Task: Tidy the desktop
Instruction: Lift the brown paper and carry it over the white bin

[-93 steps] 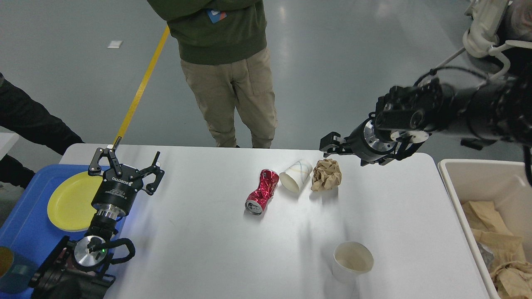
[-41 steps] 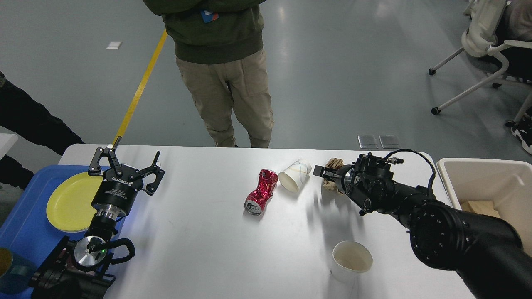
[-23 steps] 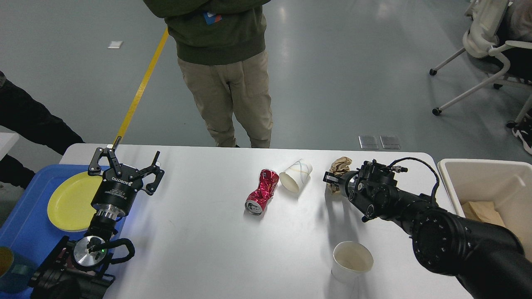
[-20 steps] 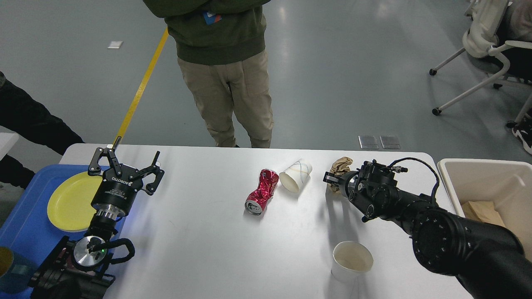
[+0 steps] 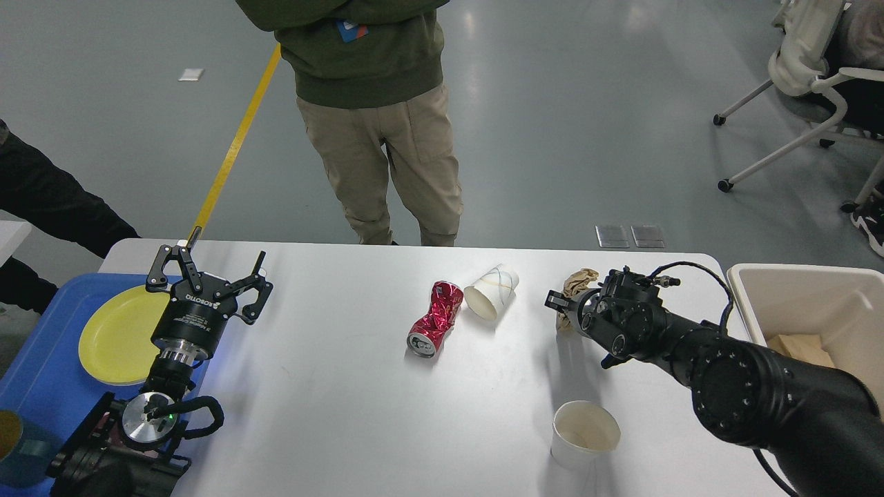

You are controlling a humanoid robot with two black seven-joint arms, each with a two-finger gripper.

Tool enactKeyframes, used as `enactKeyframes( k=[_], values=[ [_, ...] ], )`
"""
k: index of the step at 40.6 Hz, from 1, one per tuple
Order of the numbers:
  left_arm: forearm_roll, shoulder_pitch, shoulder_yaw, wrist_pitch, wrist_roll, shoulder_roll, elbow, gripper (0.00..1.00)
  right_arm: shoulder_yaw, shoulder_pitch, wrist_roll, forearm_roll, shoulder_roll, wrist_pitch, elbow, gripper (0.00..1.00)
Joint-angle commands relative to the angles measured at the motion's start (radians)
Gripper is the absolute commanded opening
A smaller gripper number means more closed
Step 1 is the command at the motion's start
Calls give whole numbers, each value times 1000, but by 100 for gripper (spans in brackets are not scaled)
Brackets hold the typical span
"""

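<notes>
The white desktop (image 5: pixel 345 386) carries a crushed red can (image 5: pixel 435 317), a white paper cup lying on its side (image 5: pixel 492 291) and an upright white paper cup (image 5: pixel 583 433). My right gripper (image 5: pixel 565 304) is low over the far right of the desktop, shut on a crumpled brown paper ball (image 5: pixel 579 279), which it partly hides. My left gripper (image 5: pixel 213 270) is open and empty, pointing up at the desktop's left edge, beside the yellow plate (image 5: pixel 114 335).
A blue tray (image 5: pixel 41 386) holds the plate at the left. A beige bin (image 5: pixel 794 290) with brown paper stands off the right edge. A person (image 5: pixel 373 103) stands behind the far edge. An office chair (image 5: pixel 808 69) is at the far right.
My right arm came down from above onto the brown paper ball, closed on it, and has carried it a little to the right. The left arm has not moved.
</notes>
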Motion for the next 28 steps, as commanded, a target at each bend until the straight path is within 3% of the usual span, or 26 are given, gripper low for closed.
enactKeyframes(
  k=[1,12,20,28],
  values=[
    [0,0,0,0,0,0,0,96,23,110,-2,3,-56,48,150,0],
    [0,0,0,0,0,-2,0,96,-44,543,-45,4,-199,165,640,0],
    [0,0,0,0,0,-2,0,96,-175,927,-37,24,-213,306,963,0],
    [0,0,0,0,0,0,0,96,-216,1189,-25,61,-299,460,1166,0]
  ],
)
